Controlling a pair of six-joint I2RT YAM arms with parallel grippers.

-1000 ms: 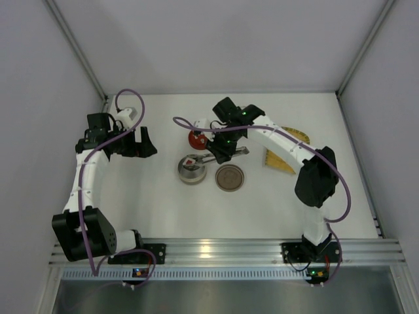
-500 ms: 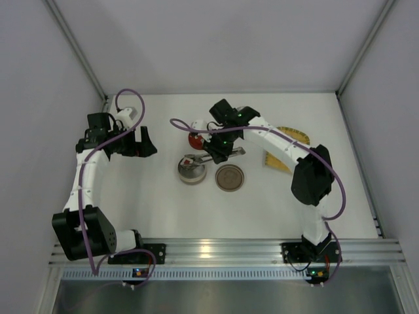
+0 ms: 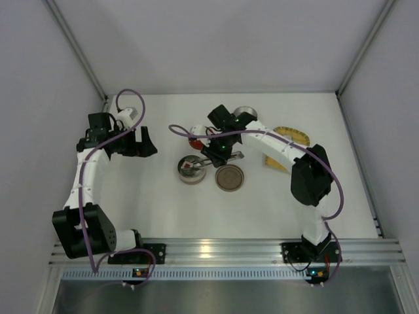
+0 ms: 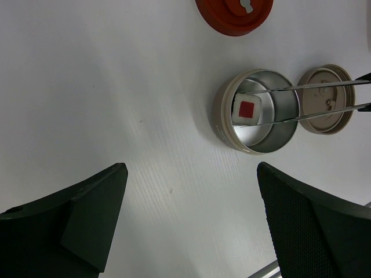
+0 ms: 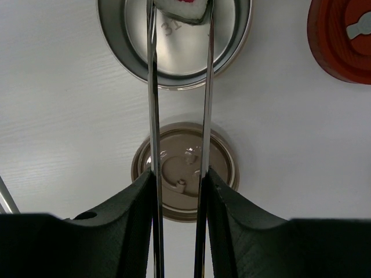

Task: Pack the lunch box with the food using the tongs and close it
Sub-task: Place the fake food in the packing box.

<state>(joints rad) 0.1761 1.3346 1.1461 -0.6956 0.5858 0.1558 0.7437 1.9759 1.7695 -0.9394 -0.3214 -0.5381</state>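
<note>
The right gripper point(image 5: 179, 179) is clamping the tongs point(image 5: 151, 87) near their joined end, its two fingers pressing on the outside of both arms. The tongs are reaching over a beige lid point(image 5: 184, 156) lying flat on the table point(image 3: 163, 209), and their tips are pinching a white food piece with a red centre point(image 4: 247, 109) inside the rim of the open tin point(image 4: 218, 113). Whether the piece is touching the tin floor cannot be determined. The beige lid is lying just beside this tin, and a red lid point(image 4: 233, 14) is lying near it on the far side. The left gripper point(image 4: 192, 169) is hovering well apart to the left with its fingers spread wide and nothing between them. A second tin point(image 3: 246, 111) and a yellow mat point(image 3: 291, 135) are sitting further back on the right.
</note>
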